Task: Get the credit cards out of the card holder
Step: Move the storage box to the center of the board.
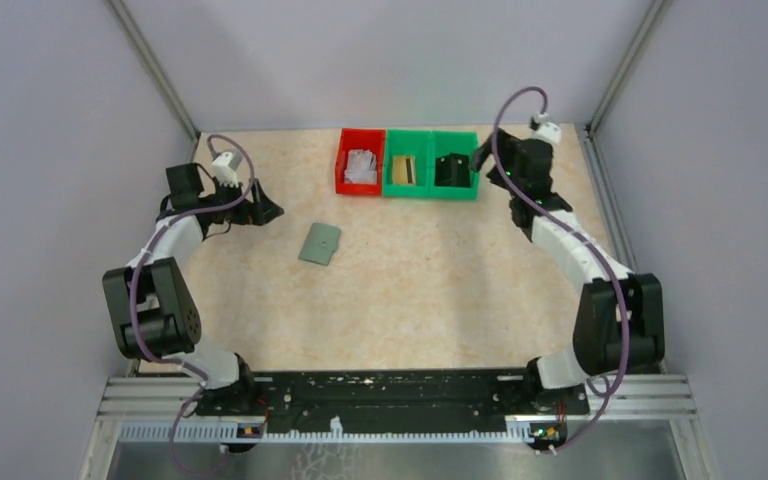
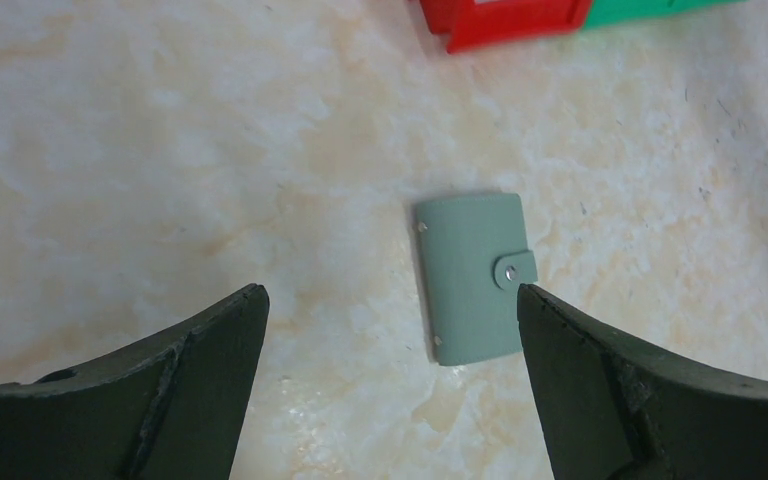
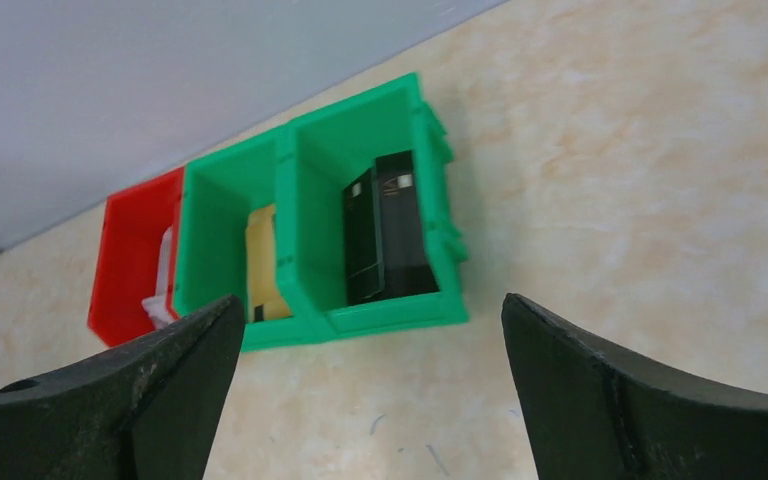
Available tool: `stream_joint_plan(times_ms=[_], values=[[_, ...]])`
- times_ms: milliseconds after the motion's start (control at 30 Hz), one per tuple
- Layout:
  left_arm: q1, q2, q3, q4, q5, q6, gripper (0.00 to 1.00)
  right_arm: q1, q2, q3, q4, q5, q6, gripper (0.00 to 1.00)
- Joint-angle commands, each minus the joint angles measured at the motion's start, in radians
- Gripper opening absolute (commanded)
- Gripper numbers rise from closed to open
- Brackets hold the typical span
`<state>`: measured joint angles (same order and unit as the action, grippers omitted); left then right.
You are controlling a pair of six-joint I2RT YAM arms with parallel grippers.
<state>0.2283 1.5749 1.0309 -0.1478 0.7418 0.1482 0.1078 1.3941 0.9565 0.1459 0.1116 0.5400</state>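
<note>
The card holder (image 1: 320,243) lies flat and folded shut on the table, left of centre. In the left wrist view the card holder (image 2: 470,278) is pale grey-green, and its small tab is snapped down on its right edge. The credit cards are hidden; none shows outside the holder. My left gripper (image 1: 268,212) hovers just left of the holder and is open. In its wrist view the left gripper (image 2: 390,290) has nothing between its fingers, and the right fingertip (image 2: 560,330) is close to the tab. My right gripper (image 1: 477,158) is open and empty beside the bins, far from the holder.
Three bins stand in a row at the back: a red bin (image 1: 343,170) with pale items, a green bin (image 1: 406,189) with a yellow item, and a second green bin (image 1: 454,192) holding a black object (image 3: 385,230). Grey walls enclose the table.
</note>
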Motion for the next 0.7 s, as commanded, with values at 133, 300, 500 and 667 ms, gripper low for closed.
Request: stream_joint_plan(times_ms=[133,300,500,667], values=[[-0.146,0.011,-0.061,-0.064,-0.031,0.09,0.99,0.192,0.324,0.401,-0.236,0.086,-0.119,0.92],[-0.219,0.044,-0.062,-0.019,-0.093,0.107,0.99,0.244,0.56,0.672,-0.393,0.144,-0.169,0.85],[-0.268,0.121,-0.006,0.001,-0.128,0.134,0.99,0.255,0.709,0.796,-0.418,0.127,-0.181,0.79],[-0.276,0.18,0.025,0.021,-0.128,0.137,0.98,0.267,0.794,0.887,-0.444,0.109,-0.194,0.69]])
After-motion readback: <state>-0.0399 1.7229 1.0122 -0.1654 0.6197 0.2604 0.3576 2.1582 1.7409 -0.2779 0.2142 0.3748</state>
